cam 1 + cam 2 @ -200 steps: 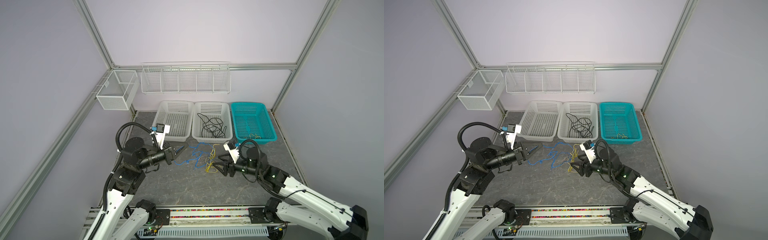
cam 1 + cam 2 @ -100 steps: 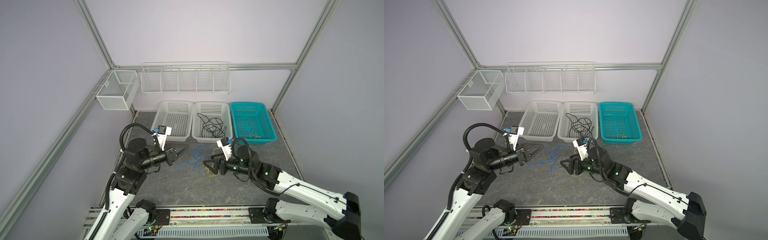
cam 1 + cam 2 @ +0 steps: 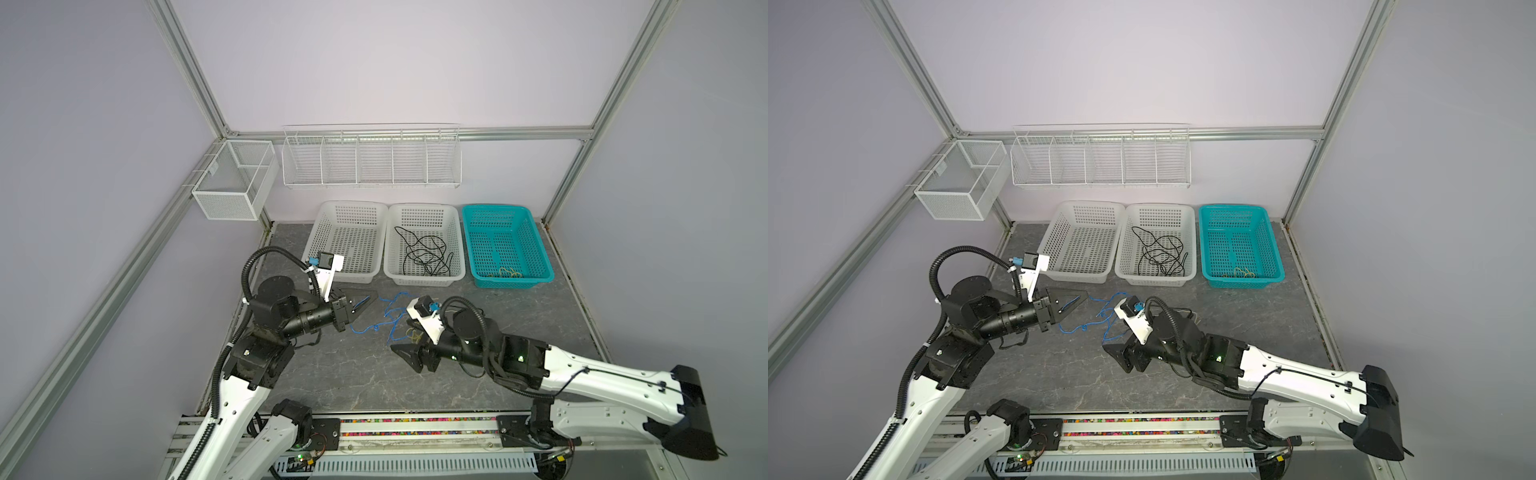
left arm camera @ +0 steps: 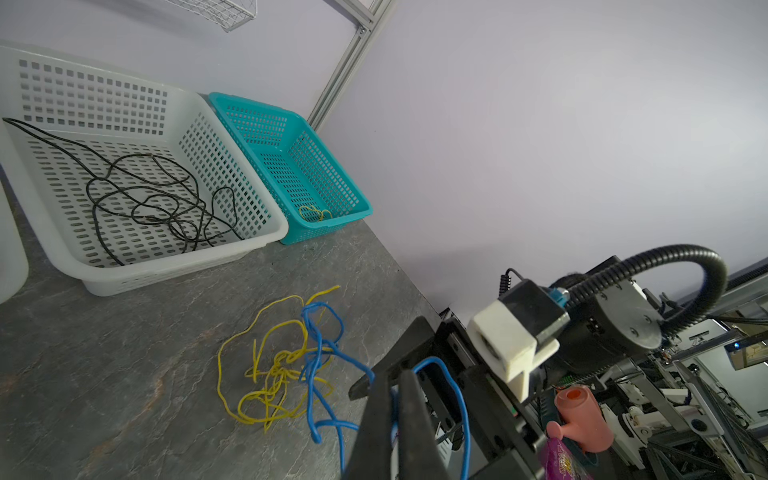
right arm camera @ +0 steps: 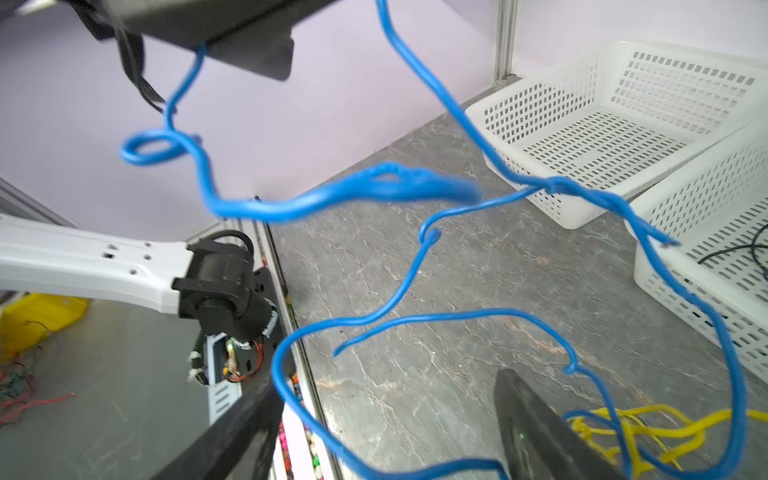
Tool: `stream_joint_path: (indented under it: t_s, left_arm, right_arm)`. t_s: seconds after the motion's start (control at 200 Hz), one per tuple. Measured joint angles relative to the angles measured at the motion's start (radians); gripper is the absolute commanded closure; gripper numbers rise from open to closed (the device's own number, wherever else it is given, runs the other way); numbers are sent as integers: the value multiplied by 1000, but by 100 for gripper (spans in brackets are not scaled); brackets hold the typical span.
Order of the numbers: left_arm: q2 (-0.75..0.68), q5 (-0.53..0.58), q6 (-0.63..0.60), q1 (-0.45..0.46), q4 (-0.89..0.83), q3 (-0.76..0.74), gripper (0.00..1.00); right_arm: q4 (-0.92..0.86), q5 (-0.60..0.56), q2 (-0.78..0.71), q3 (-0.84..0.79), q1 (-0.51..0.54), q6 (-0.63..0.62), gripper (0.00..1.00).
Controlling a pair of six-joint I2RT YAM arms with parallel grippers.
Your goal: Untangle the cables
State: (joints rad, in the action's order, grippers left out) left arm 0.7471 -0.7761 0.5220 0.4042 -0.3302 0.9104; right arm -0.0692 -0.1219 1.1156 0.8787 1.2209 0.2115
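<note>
A blue cable (image 5: 291, 210) is pinched in the closed left gripper (image 3: 365, 298), while the right gripper (image 3: 399, 350) is held wide open, nothing grasped, beside a yellow cable (image 4: 272, 370).

grey marbled tabletop (image 3: 357, 374): left white basket (image 3: 351, 212), middle white basket (image 3: 424, 205), teal basket (image 3: 496, 206) along back; yellow cable (image 4: 270, 374) + blue cable (image 4: 320, 332) tangled mid-table
</note>
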Motion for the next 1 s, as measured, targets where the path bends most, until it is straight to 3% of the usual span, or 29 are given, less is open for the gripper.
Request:
stream_joint_path:
  t_s: [0.11,0.15,0.22,0.34,0.565,0.83,1.0]
  left_arm:
    - [1,-3,0,0,-6,0,100]
    - [1,-5,0,0,-8,0,100]
    - [1,-7,-1,0,-11,0,100]
    - [-1,8,-16,0,-28,0,100]
    - [-4,113,-91,-3,-195,52,100]
    - [-28,286,-144,-12,-376,148,100]
    - [-14,300,-149,-13,-433,148,100]
  right_arm:
    - [-5,-63,23,27,26,-63,27]
    - [-5,-83,28,35,32,-80,39]
    - [-1,-112,37,43,34,-109,69]
    - [-1,-142,50,53,40,-144,92]
    - [-10,-175,-24,3,40,-133,93]
    - [-23,-173,-304,-189,-45,18,94]
    - [-47,-146,-490,-273,-109,132,94]
